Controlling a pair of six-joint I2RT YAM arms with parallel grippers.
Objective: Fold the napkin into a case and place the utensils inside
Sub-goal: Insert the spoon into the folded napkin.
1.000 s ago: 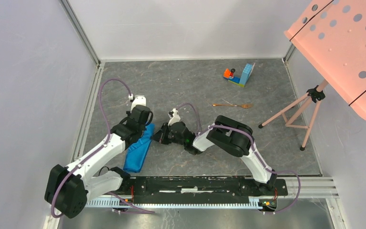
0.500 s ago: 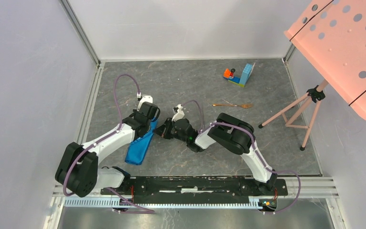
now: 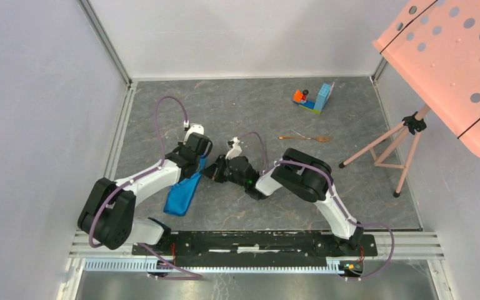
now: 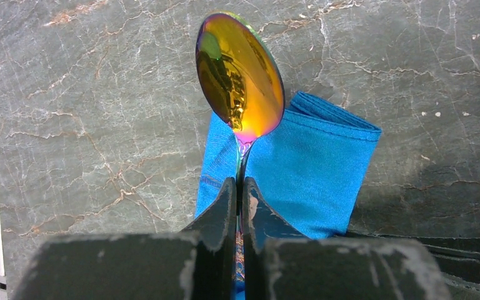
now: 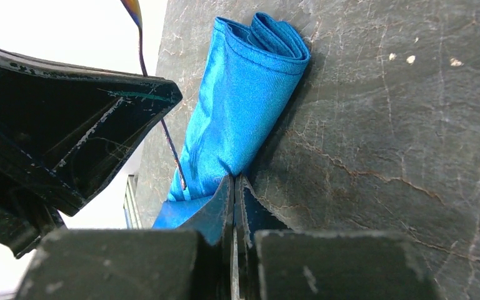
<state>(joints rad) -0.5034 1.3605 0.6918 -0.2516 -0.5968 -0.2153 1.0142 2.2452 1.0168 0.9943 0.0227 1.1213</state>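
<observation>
Found the case [image 3: 181, 195] lying flat toward the table's [image 3: 350, 187] near-left corner. Pinched its right long edge, partway along, with the right gripper [image 5: 234, 182], jaws together, seemingly on a layer of it. Clamped the left gripper [image 4: 239, 187] on the spoon's [image 4: 240, 75] thin handle, bowl forward above the case. Called for lifting that layer to gape the mouth, then sliding the spoon in low and slow along the case's length. Saw the fork [image 3: 304, 137] farther off, toward the far-right, well apart.
</observation>
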